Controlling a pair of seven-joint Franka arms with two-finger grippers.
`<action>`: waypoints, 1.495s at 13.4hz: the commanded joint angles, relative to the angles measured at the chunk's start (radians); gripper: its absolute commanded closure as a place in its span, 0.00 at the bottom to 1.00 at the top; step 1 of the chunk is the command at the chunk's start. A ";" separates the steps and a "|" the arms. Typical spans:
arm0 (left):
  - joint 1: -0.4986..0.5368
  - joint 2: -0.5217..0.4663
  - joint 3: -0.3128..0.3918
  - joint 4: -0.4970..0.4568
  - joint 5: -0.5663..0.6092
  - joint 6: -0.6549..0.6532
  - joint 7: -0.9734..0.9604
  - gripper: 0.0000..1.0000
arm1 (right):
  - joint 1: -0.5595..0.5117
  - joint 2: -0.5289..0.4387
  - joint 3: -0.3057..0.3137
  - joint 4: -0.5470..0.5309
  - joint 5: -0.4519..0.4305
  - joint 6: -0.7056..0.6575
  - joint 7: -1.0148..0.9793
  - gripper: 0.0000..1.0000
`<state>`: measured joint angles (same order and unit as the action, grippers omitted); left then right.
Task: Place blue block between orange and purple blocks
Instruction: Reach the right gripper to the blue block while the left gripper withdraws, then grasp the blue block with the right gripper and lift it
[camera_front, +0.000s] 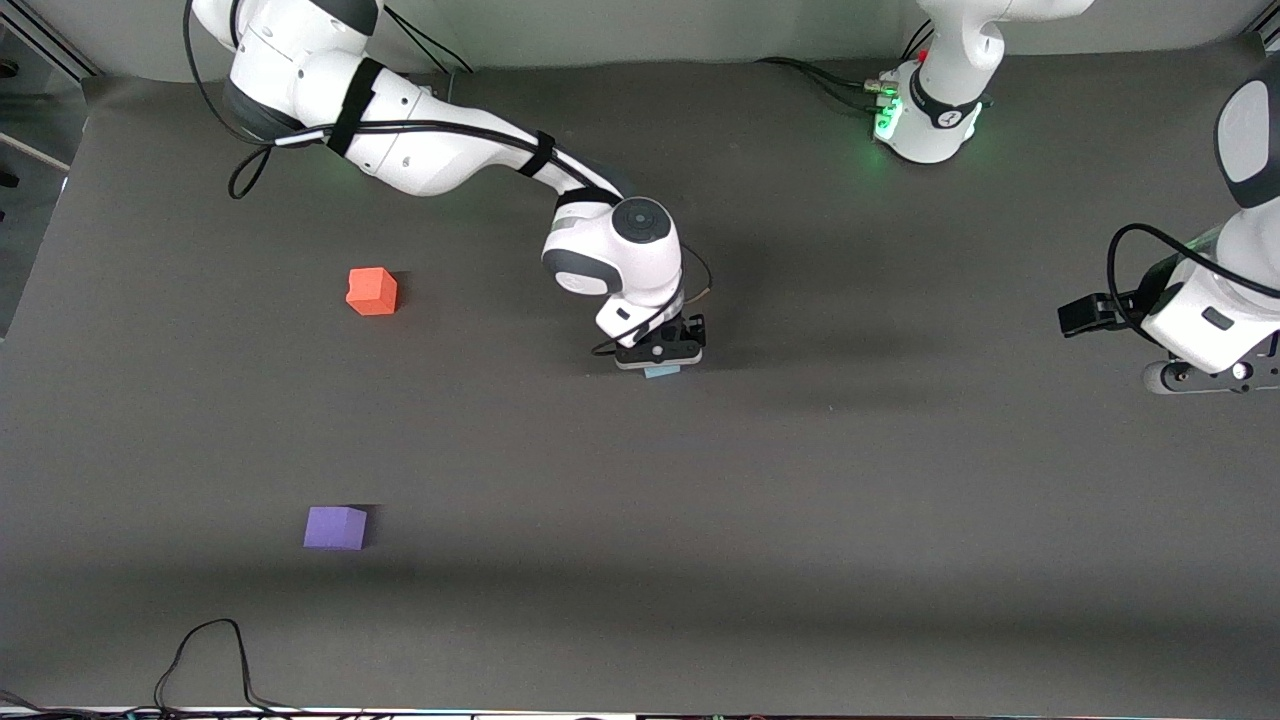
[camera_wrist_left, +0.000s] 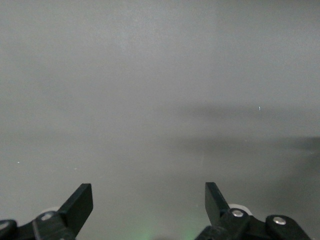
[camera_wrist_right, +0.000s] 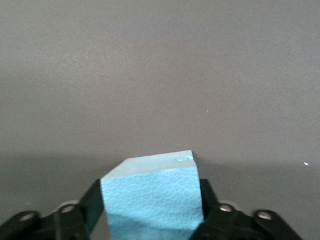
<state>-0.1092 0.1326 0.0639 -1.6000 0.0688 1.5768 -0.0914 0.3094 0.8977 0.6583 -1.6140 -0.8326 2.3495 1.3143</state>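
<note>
The blue block (camera_front: 662, 372) sits on the dark mat near the table's middle, mostly hidden under my right gripper (camera_front: 660, 362). In the right wrist view the blue block (camera_wrist_right: 152, 195) fills the gap of the right gripper (camera_wrist_right: 150, 202), with a black finger pressed against each side of it. The orange block (camera_front: 372, 291) lies toward the right arm's end of the table. The purple block (camera_front: 335, 527) lies nearer to the front camera than the orange one. My left gripper (camera_front: 1205, 378) waits over the left arm's end of the table, and the left gripper (camera_wrist_left: 149, 196) is open over bare mat.
A black cable (camera_front: 205, 655) loops onto the mat at the edge nearest the front camera, below the purple block. The left arm's base (camera_front: 925, 120) glows green at the table's top edge, with cables (camera_front: 820, 80) beside it.
</note>
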 joint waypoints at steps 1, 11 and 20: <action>-0.004 -0.016 0.010 -0.012 -0.007 -0.003 0.035 0.00 | -0.021 -0.017 0.007 -0.007 -0.031 -0.004 0.036 0.58; 0.006 -0.011 0.010 -0.012 -0.009 0.000 0.055 0.00 | -0.268 -0.461 -0.030 -0.171 0.419 -0.180 -0.333 0.60; 0.005 -0.013 0.010 -0.018 -0.009 -0.004 0.055 0.00 | -0.262 -0.769 -0.472 -0.346 0.842 -0.249 -0.906 0.61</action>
<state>-0.1013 0.1336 0.0685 -1.6041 0.0672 1.5764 -0.0554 0.0347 0.1755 0.2615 -1.9220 -0.0527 2.1271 0.5213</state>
